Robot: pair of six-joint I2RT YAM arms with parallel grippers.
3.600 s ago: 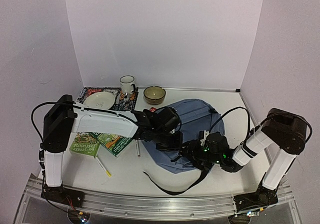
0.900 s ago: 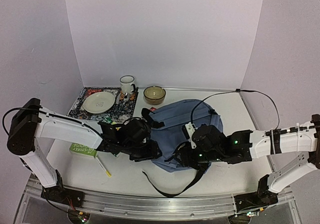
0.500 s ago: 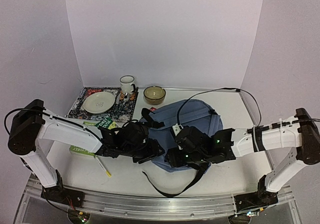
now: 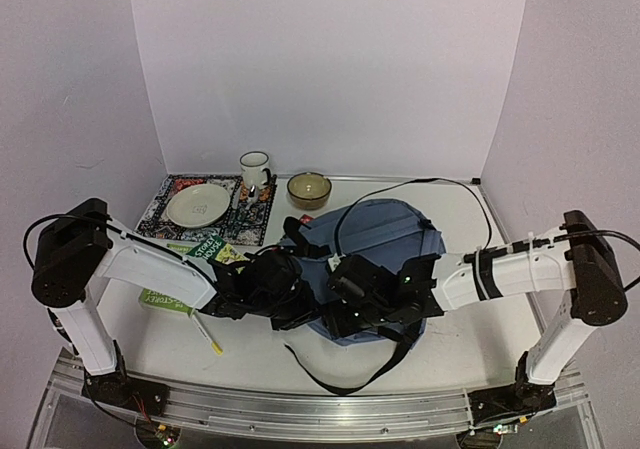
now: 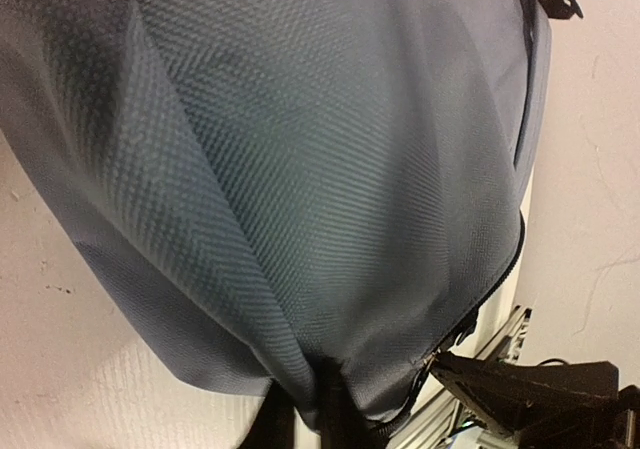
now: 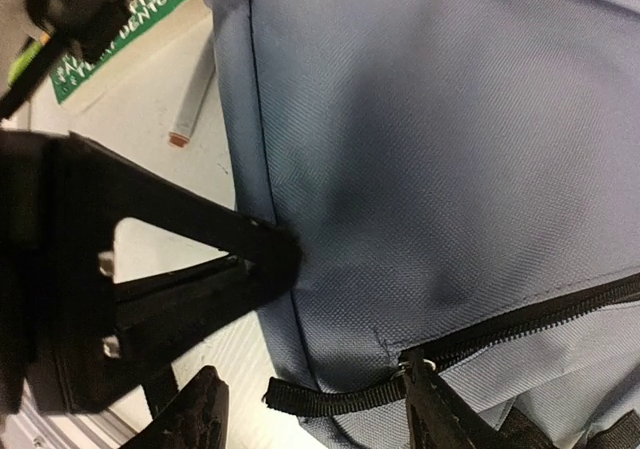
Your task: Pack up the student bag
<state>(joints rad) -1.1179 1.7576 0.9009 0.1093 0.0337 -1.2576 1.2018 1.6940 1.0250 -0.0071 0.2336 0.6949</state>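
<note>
The student bag lies flat on the counter, and both pincers meet at its near edge. The left pincer is clamped on the bag's side seam. In the right wrist view its two black fingers converge to a point on the grey-blue fabric. In the left wrist view the cloth gathers into a fold that runs down to where it is pinched.

The right pincer sits just beside the left one at the same corner. Its fingers stand apart with nothing gripped. Between them lies a short black webbing tab sewn to the bag's edge. Just beyond one finger, the end of a black zipper starts and runs away across the bag.

Most of the bag spreads out beyond both pincers. On their near side a black strap loops over the counter.

To the left of the left pincer a grey marker lies on the counter just beside the bag. A green book lies past it, partly under the left arm. A yellow pen lies on the counter to the near left of that pincer, apart from the bag.

Well beyond both pincers, at the back of the counter, a cream plate rests on a patterned placemat. A white mug stands on the mat's back right corner, and a brown bowl stands just to the right of the mug, near the bag's far edge.
</note>
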